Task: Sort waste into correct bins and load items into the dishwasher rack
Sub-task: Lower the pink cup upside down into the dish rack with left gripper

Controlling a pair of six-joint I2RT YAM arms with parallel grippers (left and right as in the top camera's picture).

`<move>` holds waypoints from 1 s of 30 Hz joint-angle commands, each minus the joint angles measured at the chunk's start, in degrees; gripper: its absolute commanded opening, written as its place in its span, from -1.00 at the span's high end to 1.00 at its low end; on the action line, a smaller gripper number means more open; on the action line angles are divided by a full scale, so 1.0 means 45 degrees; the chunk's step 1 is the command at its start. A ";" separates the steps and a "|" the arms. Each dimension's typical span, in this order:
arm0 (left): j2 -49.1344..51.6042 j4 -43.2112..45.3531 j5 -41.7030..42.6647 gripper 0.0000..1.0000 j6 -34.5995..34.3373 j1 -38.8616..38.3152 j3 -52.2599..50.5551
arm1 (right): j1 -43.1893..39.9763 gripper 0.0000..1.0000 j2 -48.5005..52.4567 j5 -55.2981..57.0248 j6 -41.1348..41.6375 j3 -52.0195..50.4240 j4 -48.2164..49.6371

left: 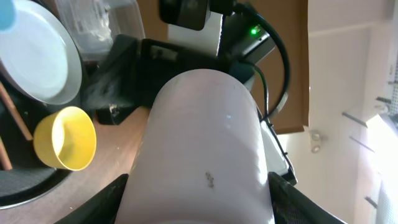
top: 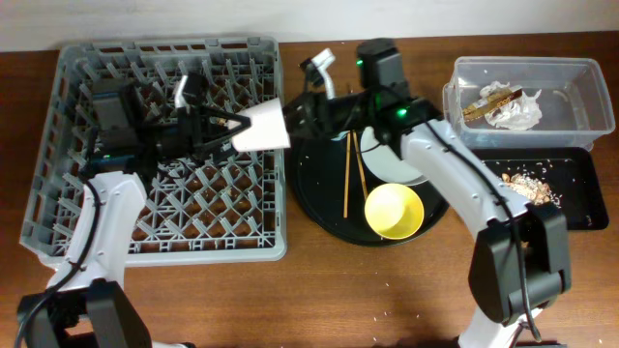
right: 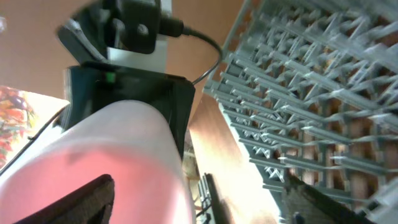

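My left gripper is shut on the pink-white cup and holds it on its side above the right edge of the grey dishwasher rack. In the left wrist view the cup fills the space between the fingers. My right gripper is open right beside the cup's rim. In the right wrist view the cup sits by its left finger. The yellow bowl, chopsticks and white plate lie on the round black tray. The light blue cup shows only at a frame edge and from under my right gripper.
The round black tray lies right of the rack. The clear tub at the back right holds a crumpled napkin and the gold-brown wrapper. The shallow black tray holds beige food scraps. The right arm hides part of the plate.
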 commanded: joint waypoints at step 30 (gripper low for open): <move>-0.0345 0.7504 -0.4240 0.47 -0.3687 0.0180 0.0015 | -0.2880 -0.97 -0.0622 0.6941 -0.5396 0.0209 -0.9884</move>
